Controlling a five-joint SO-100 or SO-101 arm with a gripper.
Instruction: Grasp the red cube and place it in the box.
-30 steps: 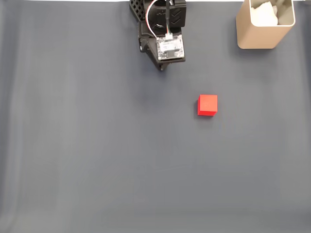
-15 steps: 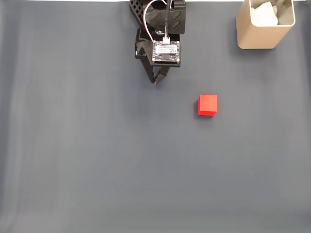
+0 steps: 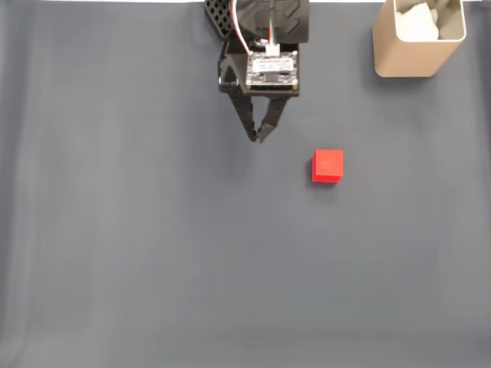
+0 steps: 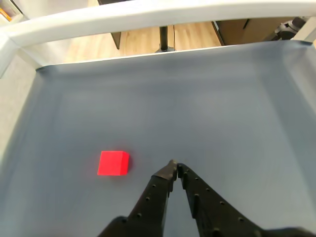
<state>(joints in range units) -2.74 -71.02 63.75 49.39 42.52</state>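
One small red cube [image 3: 327, 165] sits alone on the grey mat [image 3: 153, 253] in the fixed view, right of centre and a little above the middle of the frame, resting flat on one face. The black gripper [image 3: 258, 138] hangs from the top centre, its two fingers drawn together to a single tip, near the cube but up and to the left of it, not touching. The beige box [image 3: 418, 54] stands in the upper right corner, well apart from the cube, with something pale already inside.

From the wrist view, the same cube [image 4: 113, 163] lies at lower left, while the gripper [image 4: 174, 166] reaches up from the bottom edge at centre, fingertips meeting with no gap between them. Bare mat separates tip and cube.

Judging by its size and plain matte faces, the cube is probably light and rigid, unlikely to deform or slip much under the pads. Its flat, parallel sides offer the natural hold: one finger on each opposite vertical face, near mid-height. The fingers would need to spread wider than the cube first, and a crooked approach could nudge so light a block across the mat.
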